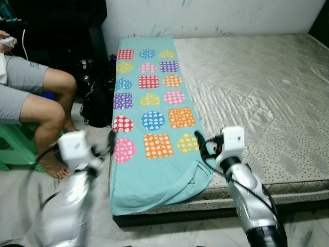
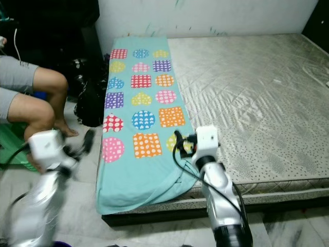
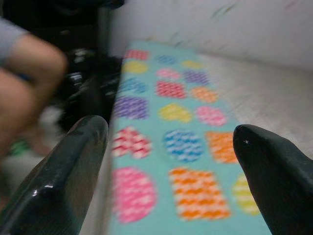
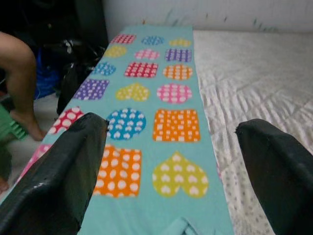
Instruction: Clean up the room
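Where it covers mattress (image 1: 257, 98), blanket (image 1: 149, 118) runs lengthwise toward wall (image 1: 205, 15).

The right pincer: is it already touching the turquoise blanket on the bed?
Apart. In the right wrist view, both fingers stand wide open above the turquoise blanket, with nothing between them. The right pincer hovers over its near end.

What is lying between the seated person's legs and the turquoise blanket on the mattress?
Dark bags sit on the floor between the person's legs and the blanket, seen in the left eye view.
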